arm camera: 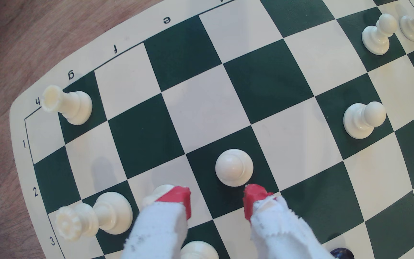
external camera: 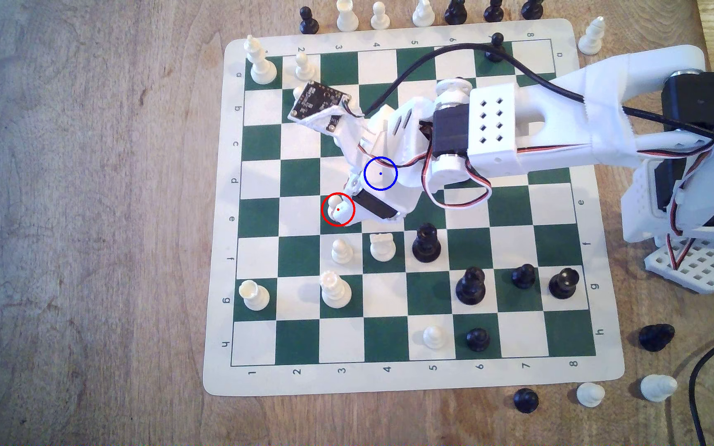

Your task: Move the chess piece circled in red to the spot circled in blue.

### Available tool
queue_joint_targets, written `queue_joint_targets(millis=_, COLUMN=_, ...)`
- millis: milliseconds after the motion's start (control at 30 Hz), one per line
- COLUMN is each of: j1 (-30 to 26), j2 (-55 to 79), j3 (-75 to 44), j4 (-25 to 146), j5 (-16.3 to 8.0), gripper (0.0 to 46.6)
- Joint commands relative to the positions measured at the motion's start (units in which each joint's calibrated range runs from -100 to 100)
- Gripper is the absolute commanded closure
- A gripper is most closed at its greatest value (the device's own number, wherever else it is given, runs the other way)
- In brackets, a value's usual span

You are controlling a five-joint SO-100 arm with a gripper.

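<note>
gripper (arm camera: 217, 199) hangs over the board with its two red-tipped fingers (arm camera: 179, 199) spread apart and nothing between them; the white pawn (arm camera: 234, 167) stands upright on a dark green square just beyond the tips, seen from almost straight above in the wrist view. whether a tip touches the pawn's base cannot be told. in the exterior view the same pawn (external camera: 334, 205) sits inside the red ring on the e row, third column, with the gripper's white nose crowding it from the exterior view's right. the blue-ringed square (external camera: 380, 173) lies one row up and one column to the exterior view's right, diagonal to the pawn, and the arm's wrist covers it, so the ring is drawn over white plastic. chessboard (external camera: 218, 240) lies flat on a wooden table (external camera: 89, 214). another white pawn (external camera: 341, 251) stands on the f row directly below the ringed one, beside a white knight (external camera: 382, 246) and a black piece (external camera: 426, 243).
</note>
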Motion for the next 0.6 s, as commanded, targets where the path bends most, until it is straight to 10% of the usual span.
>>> queue_joint_targets(millis=0, j1=0.34, j2=-0.20, j3=-5.50, j4=-1.85, j5=0.34, gripper=35.2)
queue_joint_targets(millis=567, j1=0.57, j2=5.24, j3=-6.59, j4=-4.23, j5=0.78, gripper=32.0)
